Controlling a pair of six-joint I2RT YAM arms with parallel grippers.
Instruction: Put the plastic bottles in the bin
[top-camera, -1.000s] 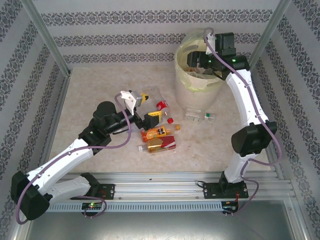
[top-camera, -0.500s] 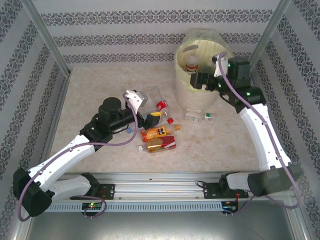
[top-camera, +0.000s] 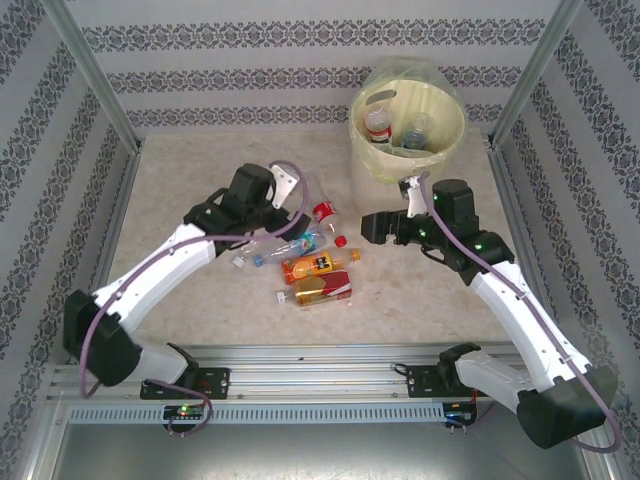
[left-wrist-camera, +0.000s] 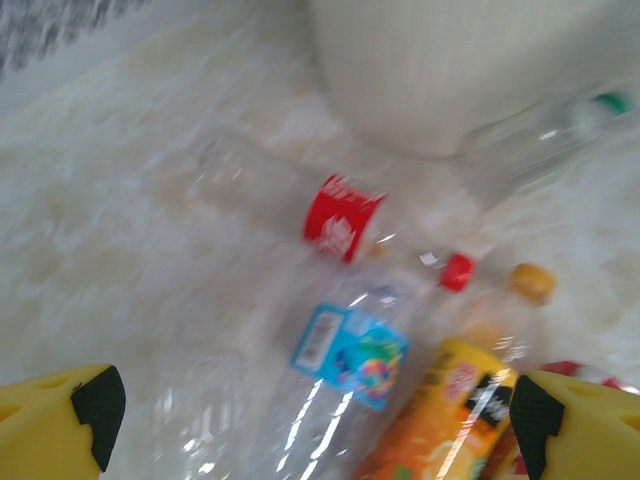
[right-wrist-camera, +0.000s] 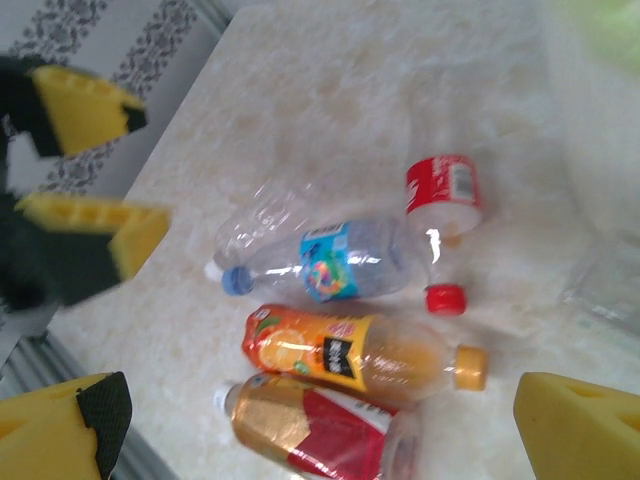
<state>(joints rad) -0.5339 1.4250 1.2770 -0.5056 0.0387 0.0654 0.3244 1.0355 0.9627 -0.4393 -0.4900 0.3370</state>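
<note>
The cream bin stands at the back right with two bottles inside. Several plastic bottles lie mid-table: a red-label one, a clear blue-label one, an orange one and a red-and-gold one. My left gripper hovers open just behind them, with the blue-label bottle between and ahead of its fingers. My right gripper is open and empty, well above the table beside the bin, facing the orange bottle and the red-and-gold one.
A clear bottle with a green cap lies against the foot of the bin. Patterned walls close off the table on three sides, with metal posts at the corners. The arm bases sit on a rail at the near edge.
My right arm has come away from above the bin and dropped toward the bottles, jaws opening wider. My left arm dropped and turned, uncovering the blue-label bottle.
</note>
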